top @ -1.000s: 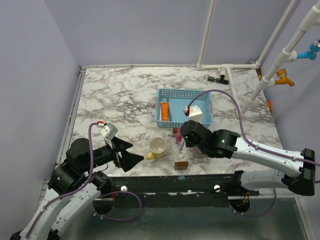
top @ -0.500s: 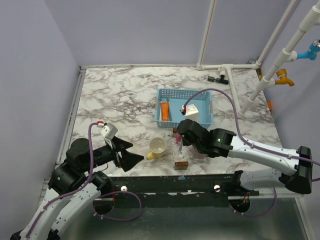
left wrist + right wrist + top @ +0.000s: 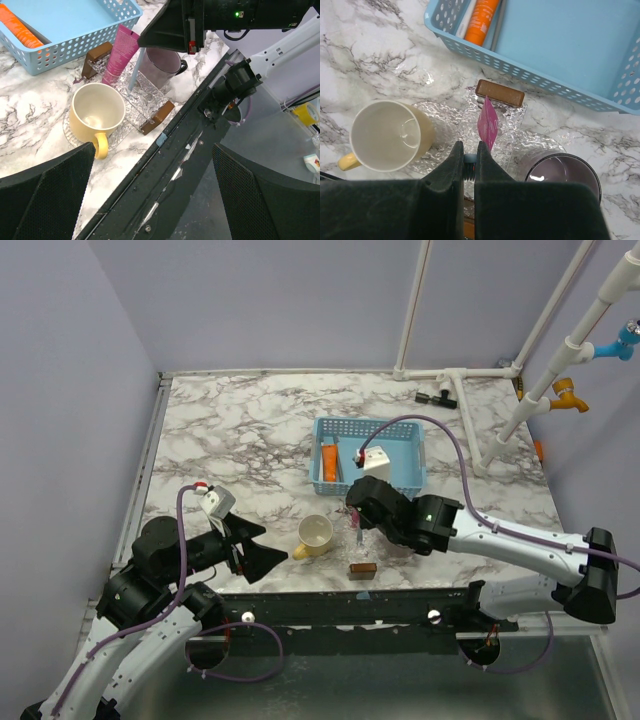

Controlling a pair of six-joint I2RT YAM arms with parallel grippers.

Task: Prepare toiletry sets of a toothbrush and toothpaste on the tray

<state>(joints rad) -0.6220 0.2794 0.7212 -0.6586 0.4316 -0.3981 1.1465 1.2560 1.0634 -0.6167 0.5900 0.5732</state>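
A clear glass tray (image 3: pixel 450 120) with brown end handles (image 3: pixel 500 92) lies near the table's front edge; it also shows in the top view (image 3: pixel 363 568). A pink toothpaste tube (image 3: pixel 487 122) rests on it. My right gripper (image 3: pixel 469 150) is shut on a light blue toothbrush (image 3: pixel 136 70) and holds it upright over the tray, right beside the pink tube; in the top view the gripper (image 3: pixel 357 523) hides most of both. My left gripper (image 3: pixel 155 195) is open and empty, over the table's front edge left of the tray (image 3: pixel 262 555).
A yellow mug (image 3: pixel 315 533) stands left of the tray and a purple cup (image 3: pixel 562 172) to its right. Behind them is a blue basket (image 3: pixel 322 423) holding an orange tube (image 3: pixel 329 462). A black bar (image 3: pixel 165 150) runs along the table's front edge.
My right arm has shifted slightly left and toward the basket, still gripping the toothbrush over the tray. The left arm has not moved.
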